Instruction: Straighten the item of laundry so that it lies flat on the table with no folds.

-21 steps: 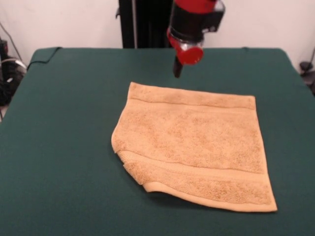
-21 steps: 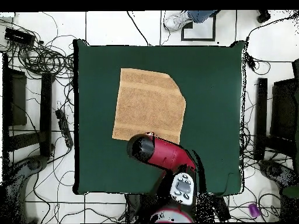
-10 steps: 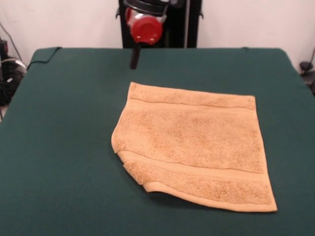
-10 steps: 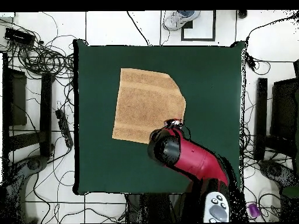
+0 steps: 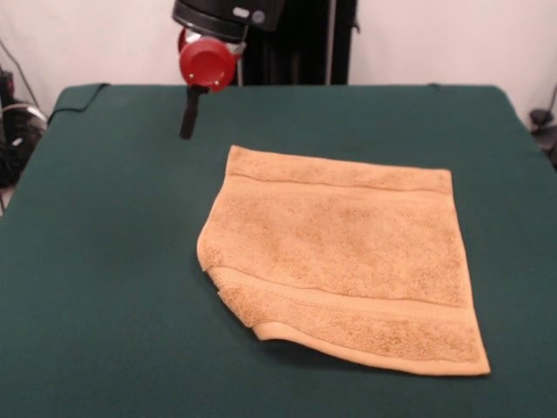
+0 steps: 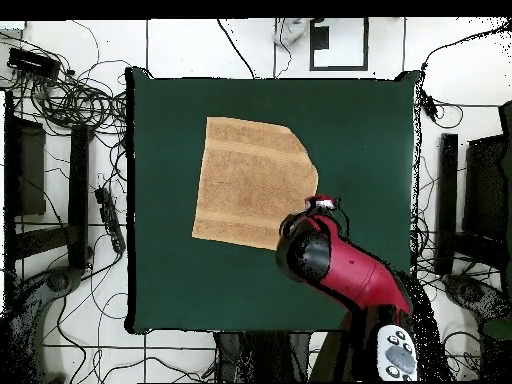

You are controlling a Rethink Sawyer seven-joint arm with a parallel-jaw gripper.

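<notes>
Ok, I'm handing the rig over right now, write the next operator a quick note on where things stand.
Gripper: empty, hanging above bare table off the towel's far corner; open or shut can't be told.
Towel: mid-table, mostly flat, touched by nothing.
Done: most of it is spread out.
Left: one corner is tucked under on the front view's near left, leaving a slanted edge. Probably pull that corner out and flatten it.

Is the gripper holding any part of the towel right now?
No. The gripper hangs over bare table, clear of the towel, which lies untouched with one corner folded under.
</notes>
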